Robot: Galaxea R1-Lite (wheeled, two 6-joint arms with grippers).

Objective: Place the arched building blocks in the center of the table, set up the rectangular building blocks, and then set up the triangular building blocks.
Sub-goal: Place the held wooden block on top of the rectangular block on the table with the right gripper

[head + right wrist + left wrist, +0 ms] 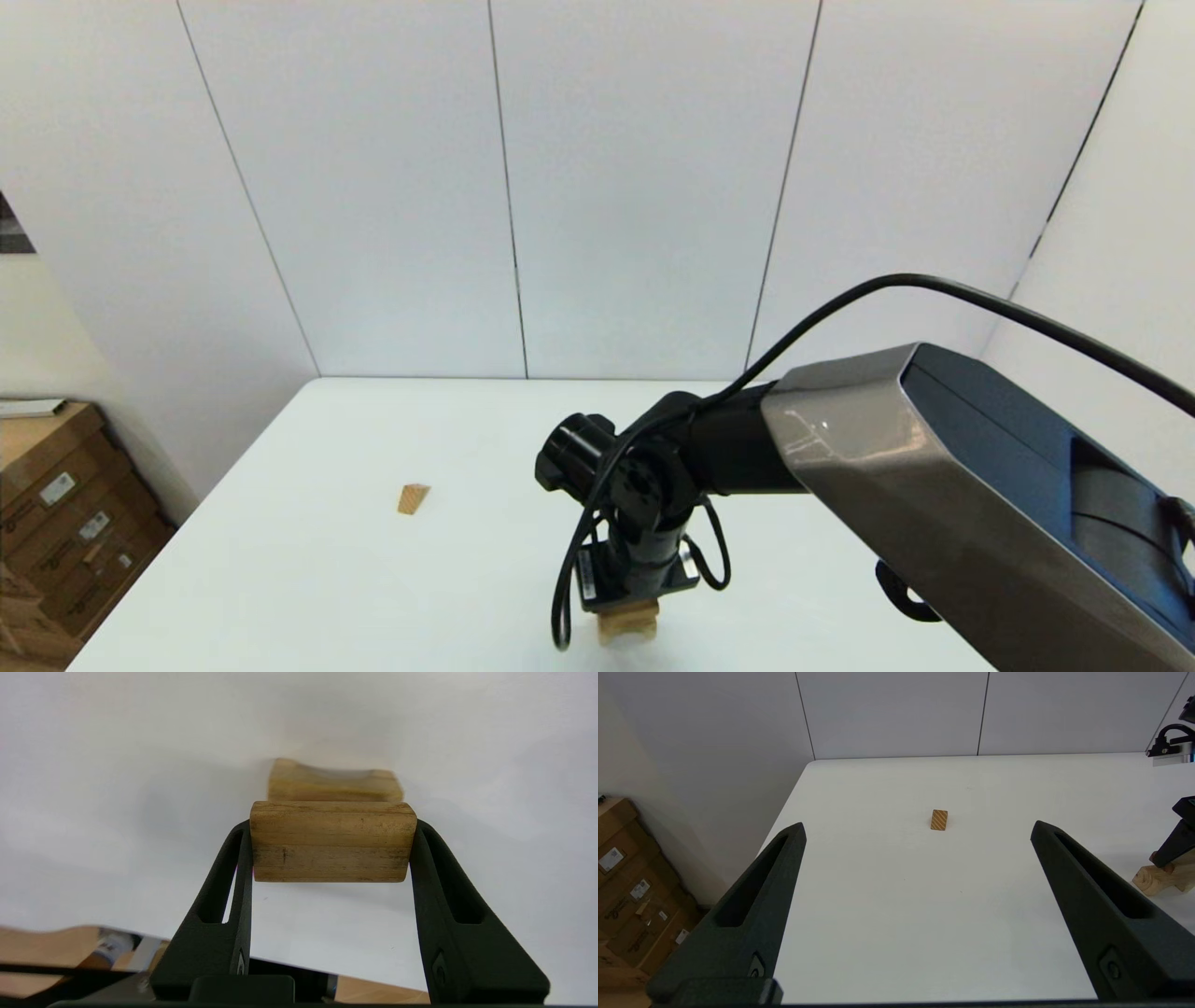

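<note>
Holding rectangular block [332, 841] in right gripper [331, 849], arched block [334, 783] just beyond

brown rectangular block [332, 841], striped tan wedge [939, 820], white table [373, 579]

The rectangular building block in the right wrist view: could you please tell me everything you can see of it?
The rectangular building block is a solid brown wooden slab with horizontal grain, a small dark mark and slightly rounded corners. The right end effector is shut on it, one black finger pressed against each short end, holding it level with a broad face toward the wrist camera. It sits just in front of the arched building block, which lies on the white table; whether the two blocks touch cannot be told.
</note>
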